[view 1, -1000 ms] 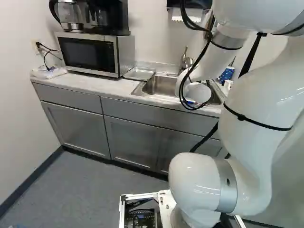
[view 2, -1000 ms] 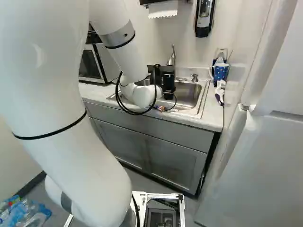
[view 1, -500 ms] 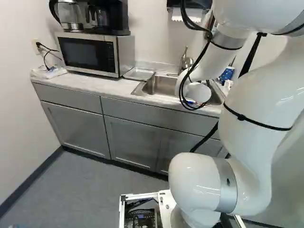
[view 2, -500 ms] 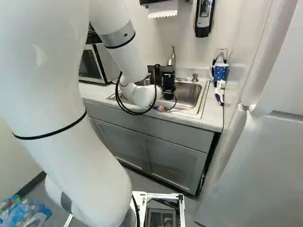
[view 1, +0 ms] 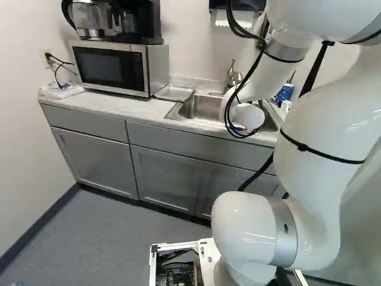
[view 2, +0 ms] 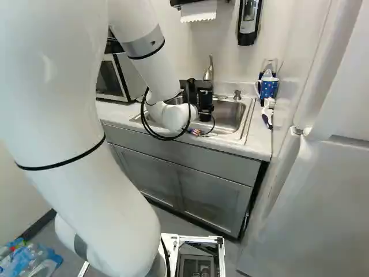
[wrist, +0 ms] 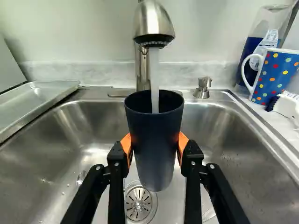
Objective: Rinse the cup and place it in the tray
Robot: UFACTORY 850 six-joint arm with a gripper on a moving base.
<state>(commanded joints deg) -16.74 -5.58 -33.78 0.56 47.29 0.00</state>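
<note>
The gripper (view 2: 204, 99) reaches in over the sink, and its two fingers are closed on the dark cup (wrist: 156, 165), one orange pad (wrist: 126, 143) pressed to either side of it. The cup stands mouth up between the fingers, its rim above the pads and its base reaching below them. Straight ahead of the gripper is the faucet (wrist: 154, 21), its head right over the cup, and a stream of water (wrist: 154, 79) runs down into the mouth. Beneath the cup lies the round drain (wrist: 138, 204); how high the base hangs over it I can't tell.

All round the cup there's room inside the basin (wrist: 42, 154), with its walls apart from the fingers on both sides. The back rim runs just ahead, past the cup, with a small metal pump (wrist: 202, 88) on it to the right of the faucet. Off to the gripper's left, beyond the basin's side edge, the shallow metal tray (wrist: 39, 95) lies on the counter, its near edge close by the sink rim. Further left comes the microwave (view 1: 113, 65), with a coffee maker (view 1: 138, 24) on top.

To the gripper's right, past the other edge, a blue spotted mug (wrist: 275, 74) stands on the counter, a bottle (wrist: 252, 46) behind it and a brush (wrist: 282, 105) just beside it. Behind the gripper, black cables (view 2: 144, 118) loop down around the white arm (view 2: 154, 63), over the counter's front.
</note>
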